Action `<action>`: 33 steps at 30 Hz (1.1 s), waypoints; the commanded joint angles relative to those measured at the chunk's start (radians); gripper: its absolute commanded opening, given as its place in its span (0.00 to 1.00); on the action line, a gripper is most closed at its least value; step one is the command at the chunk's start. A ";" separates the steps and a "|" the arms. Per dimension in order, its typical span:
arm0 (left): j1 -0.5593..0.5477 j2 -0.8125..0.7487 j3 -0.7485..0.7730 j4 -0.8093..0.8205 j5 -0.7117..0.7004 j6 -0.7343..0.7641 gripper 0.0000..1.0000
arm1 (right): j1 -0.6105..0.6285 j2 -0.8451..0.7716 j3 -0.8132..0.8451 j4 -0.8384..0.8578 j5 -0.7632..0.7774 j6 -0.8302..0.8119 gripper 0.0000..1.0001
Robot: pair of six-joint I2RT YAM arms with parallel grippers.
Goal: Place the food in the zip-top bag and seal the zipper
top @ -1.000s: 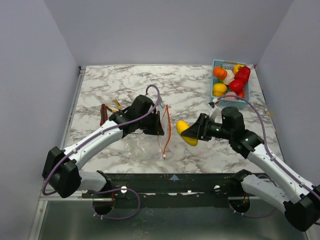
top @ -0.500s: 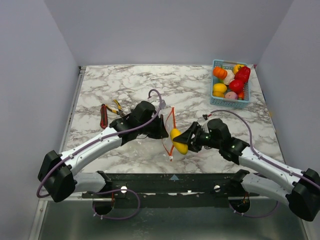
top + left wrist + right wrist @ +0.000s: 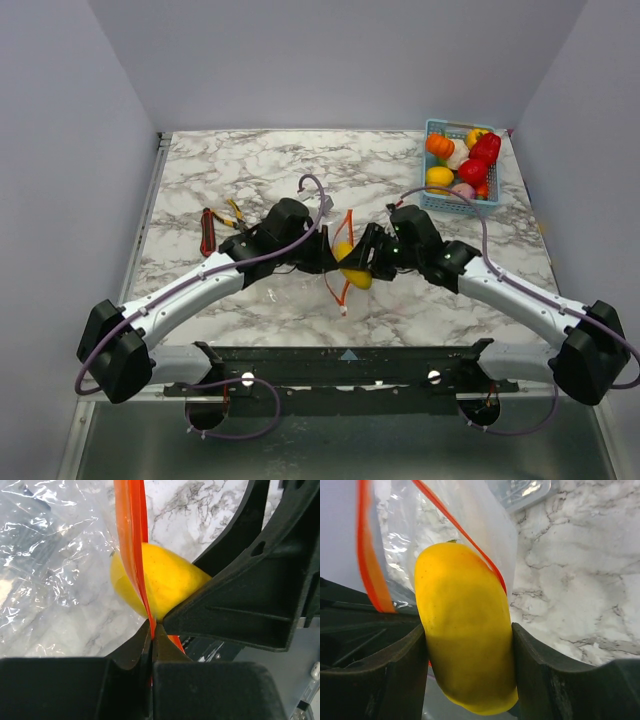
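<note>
A yellow toy fruit (image 3: 352,273) (image 3: 462,630), one piece of the food, is clamped between the fingers of my right gripper (image 3: 362,262) (image 3: 469,655). Its tip sits at the mouth of the clear zip-top bag (image 3: 290,285) (image 3: 50,555) (image 3: 465,525), between the two red-orange zipper strips (image 3: 347,225) (image 3: 370,570). My left gripper (image 3: 325,255) (image 3: 151,632) is shut on one zipper strip (image 3: 131,540) and holds that edge up off the table. In the left wrist view the fruit (image 3: 160,580) lies just behind the strip, with the right gripper's black finger against it.
A blue mesh basket (image 3: 459,208) at the back right holds more food, among it an orange piece (image 3: 440,146) and a red one (image 3: 480,160). Hand tools with red and yellow handles (image 3: 208,228) lie to the left. Part of my left arm's wrist camera shows behind the bag.
My right arm has carried the yellow fruit leftward from the open table to the bag's mouth. My left gripper has raised the zipper edge and shifted slightly right.
</note>
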 commanded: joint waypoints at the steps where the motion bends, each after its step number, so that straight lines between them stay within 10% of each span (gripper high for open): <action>1: -0.024 0.008 0.027 0.018 0.103 0.019 0.00 | 0.016 0.029 0.132 -0.123 0.035 -0.217 0.04; 27: -0.034 -0.042 0.116 -0.111 0.055 -0.036 0.00 | 0.218 0.065 0.198 -0.344 0.336 -0.394 0.12; 33: -0.037 0.050 0.199 -0.119 0.210 -0.018 0.00 | 0.218 0.012 0.225 -0.387 0.387 -0.395 0.31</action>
